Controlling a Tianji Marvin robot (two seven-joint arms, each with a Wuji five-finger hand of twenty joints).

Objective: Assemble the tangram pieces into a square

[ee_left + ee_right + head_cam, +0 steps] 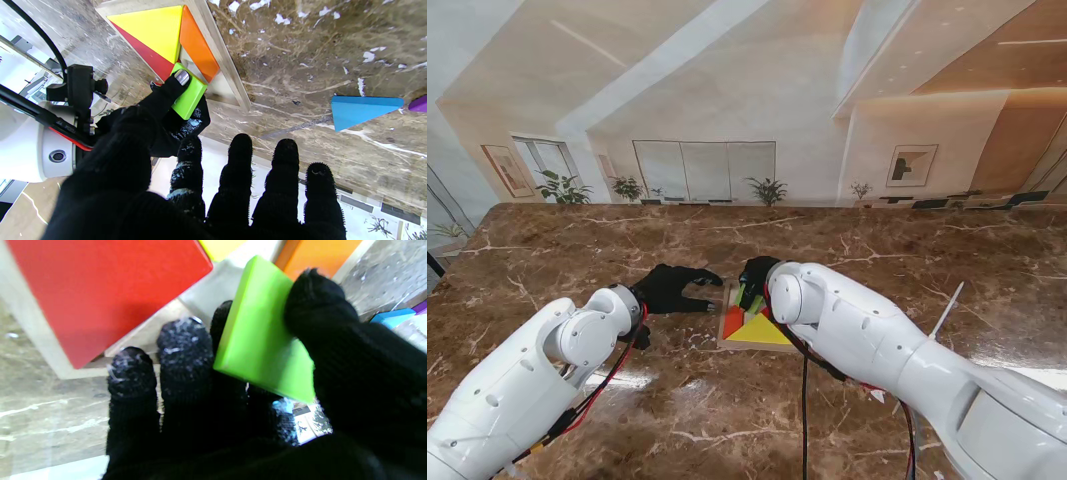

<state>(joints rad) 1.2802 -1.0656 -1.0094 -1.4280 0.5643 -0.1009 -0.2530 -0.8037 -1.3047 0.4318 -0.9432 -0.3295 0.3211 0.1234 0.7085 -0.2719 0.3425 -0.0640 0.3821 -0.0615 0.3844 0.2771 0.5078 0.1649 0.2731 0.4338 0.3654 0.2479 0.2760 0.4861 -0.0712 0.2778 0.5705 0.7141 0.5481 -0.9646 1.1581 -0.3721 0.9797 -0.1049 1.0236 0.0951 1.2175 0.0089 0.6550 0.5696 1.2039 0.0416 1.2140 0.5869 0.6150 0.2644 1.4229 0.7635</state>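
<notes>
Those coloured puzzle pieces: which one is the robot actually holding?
The green piece, pinched in the right hand over the wooden tray. Red, yellow and orange lie in the tray.

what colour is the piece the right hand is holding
Lime green piece, pinched in the right hand; the right wrist view shows it best.

No text, label, brand, number or sign can be read in any of the three views. The coloured pieces, the frame and the gloves are plain, and the pictures on the far wall are too small to show any writing.
</notes>
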